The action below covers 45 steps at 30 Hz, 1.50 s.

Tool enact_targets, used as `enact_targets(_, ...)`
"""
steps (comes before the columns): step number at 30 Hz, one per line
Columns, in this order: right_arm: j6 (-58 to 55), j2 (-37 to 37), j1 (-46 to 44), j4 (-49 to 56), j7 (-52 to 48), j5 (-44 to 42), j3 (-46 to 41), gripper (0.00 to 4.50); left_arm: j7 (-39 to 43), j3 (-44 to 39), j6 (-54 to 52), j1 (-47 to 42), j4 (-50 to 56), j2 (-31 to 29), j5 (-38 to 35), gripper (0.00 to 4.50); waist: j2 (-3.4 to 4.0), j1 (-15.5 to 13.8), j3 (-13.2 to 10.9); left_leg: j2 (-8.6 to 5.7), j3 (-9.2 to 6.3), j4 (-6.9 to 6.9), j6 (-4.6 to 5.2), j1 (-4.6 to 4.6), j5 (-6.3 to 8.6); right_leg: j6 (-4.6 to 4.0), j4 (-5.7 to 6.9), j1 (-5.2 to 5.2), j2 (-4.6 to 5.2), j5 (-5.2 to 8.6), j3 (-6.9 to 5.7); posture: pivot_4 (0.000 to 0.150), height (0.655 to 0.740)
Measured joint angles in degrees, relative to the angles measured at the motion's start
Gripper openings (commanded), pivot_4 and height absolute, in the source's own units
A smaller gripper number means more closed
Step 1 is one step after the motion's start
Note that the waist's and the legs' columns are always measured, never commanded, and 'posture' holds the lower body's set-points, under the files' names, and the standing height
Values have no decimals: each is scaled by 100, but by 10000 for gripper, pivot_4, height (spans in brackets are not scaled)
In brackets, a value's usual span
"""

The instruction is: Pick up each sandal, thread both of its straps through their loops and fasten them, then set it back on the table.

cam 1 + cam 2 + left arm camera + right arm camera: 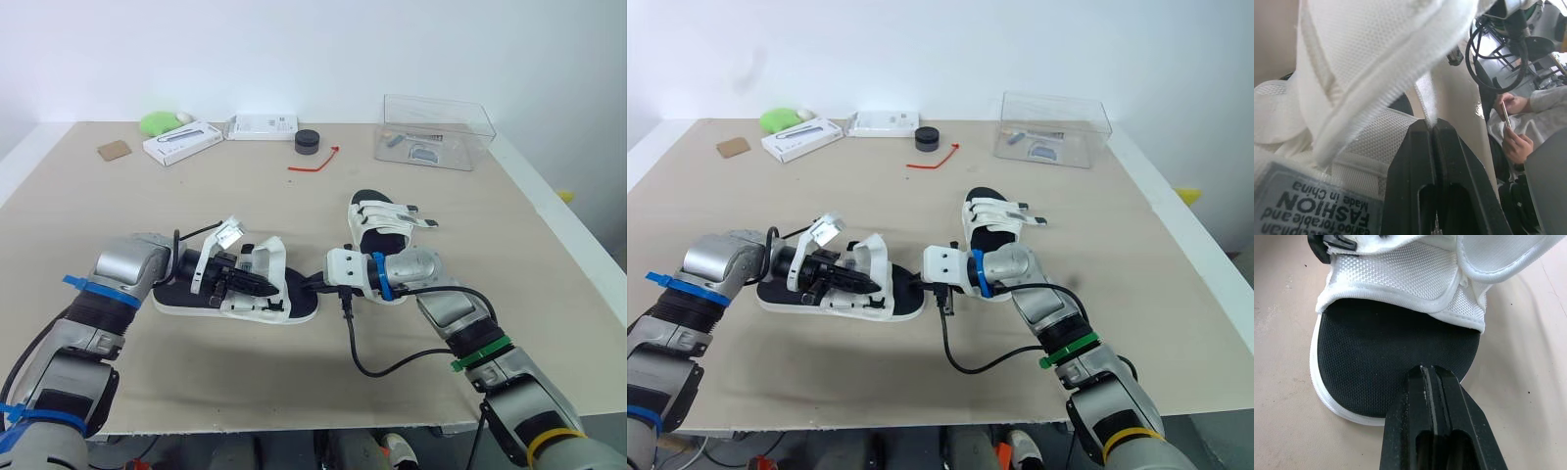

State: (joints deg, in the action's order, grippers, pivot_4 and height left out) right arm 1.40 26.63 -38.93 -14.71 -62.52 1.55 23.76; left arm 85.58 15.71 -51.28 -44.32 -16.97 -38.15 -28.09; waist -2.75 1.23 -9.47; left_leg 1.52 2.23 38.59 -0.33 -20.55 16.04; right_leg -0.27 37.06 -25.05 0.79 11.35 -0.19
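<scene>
My left gripper (pixel 1432 128) has its jaws pinched tight on a white strap (pixel 1426 98) of the sandal (pixel 284 311) near the counter's (pixel 294 206) front edge. My right gripper's (pixel 1430 371) jaws are closed together over its black footbed.

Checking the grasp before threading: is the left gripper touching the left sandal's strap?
Touching. The left wrist view shows the left gripper shut, with the thin white strap pinched between its fingertips.

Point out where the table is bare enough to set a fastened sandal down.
Bare: the wide band from the near sandal back to the brown card and red tie; also the right side between far sandal and clear box. Crowded: the centre, where left pincer and right pincer meet at the near sandal.
</scene>
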Motion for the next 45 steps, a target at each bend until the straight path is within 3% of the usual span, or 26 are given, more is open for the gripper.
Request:
enact_targets(20, 51, -16, -43, -87, 1, 0, 28, 0, 177, 228, 474, 264, 615, -274, 164, 395, 3, 0, 2, 1, 1, -2, 1, 5, 1, -2, 0, 3, -2, 1, 1, 1500, 7400)
enact_targets(25, 101, -15, -60, -127, -12, 0, 28, 0, 260, 179, 131, 261, 702, -289, -9, 14588, 3, 1, 2, 1, 2, -1, 2, 5, 0, -1, 0, 3, -2, 1, 2, 1500, 7400)
enact_targets(26, 101, -15, -62, -127, -13, 0, 28, 0, 267, 170, 131, 261, 728, -292, -18, 20222, 3, 1, 2, 1, 1, -1, 2, 5, 0, -1, 0, 2, -2, 1, 2, 1500, 7400)
enact_targets(31, 105, -15, -65, -127, -13, 0, 29, 0, 307, 53, 89, 252, 804, -309, -153, 20222, 3, 1, 2, 1, 1, -1, 1, 2, 0, -1, 0, 0, -3, 1, 1, 1500, 7400)
enact_targets(42, 126, -5, -76, -132, -11, 6, 28, 0, -437, -288, 120, -5, 503, 75, -135, 20222, 3, 0, 2, 1, 1, -1, 1, -4, 0, 0, 0, -4, -2, 0, 2, 1500, 7400)
enact_targets(45, 136, -5, -80, -133, -11, 24, 28, 0, -534, -288, 216, -16, 412, 135, -102, 11518, 3, 0, 2, 1, 1, -1, 1, -4, 0, 0, 0, -4, -1, 0, 2, 1500, 7400)
